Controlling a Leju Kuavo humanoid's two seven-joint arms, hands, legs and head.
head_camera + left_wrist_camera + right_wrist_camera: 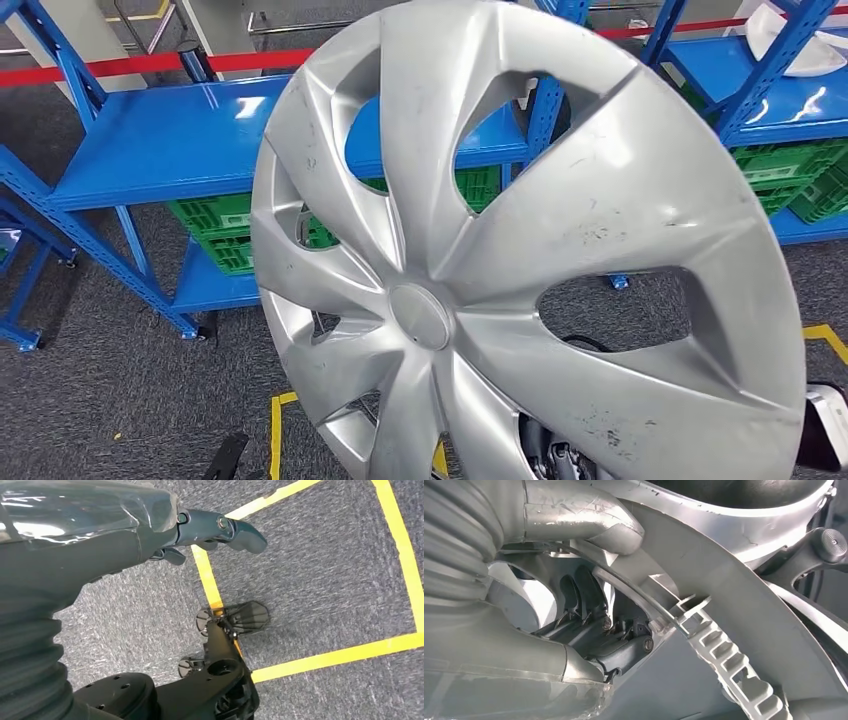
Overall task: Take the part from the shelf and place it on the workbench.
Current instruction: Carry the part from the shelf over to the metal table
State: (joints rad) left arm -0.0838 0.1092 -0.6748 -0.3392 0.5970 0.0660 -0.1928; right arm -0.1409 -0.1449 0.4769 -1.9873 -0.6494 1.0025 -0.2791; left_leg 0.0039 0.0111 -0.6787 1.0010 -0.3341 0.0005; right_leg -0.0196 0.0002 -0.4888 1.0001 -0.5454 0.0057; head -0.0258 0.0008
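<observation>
Grey carpet (120,400) covers the floor, marked with yellow tape lines (340,655). Blue metal shelving (180,140) stands ahead, with green crates (215,225) on the lower level, and a red barrier tape (150,65) runs behind it. A second blue rack (790,100) on the right carries a pale part on its upper shelf.

The silver wheel cover (520,260) is held up close in front of the robot, off the shelf, its outer face turned toward the head camera and tilted a little, its hub cap (420,315) low and left of centre. Being round, it has no long axis to speak of; its spokes fan out from the hub, scuffed in places.

From behind, the right hand (589,625) grasps the cover at its rim: the thick thumb lies over the ribbed inner edge and the darker fingers (624,645) curl through an opening onto it.

The left hand (200,535) hangs over the carpet with nothing in it, its fingers loosely extended and apart.
</observation>
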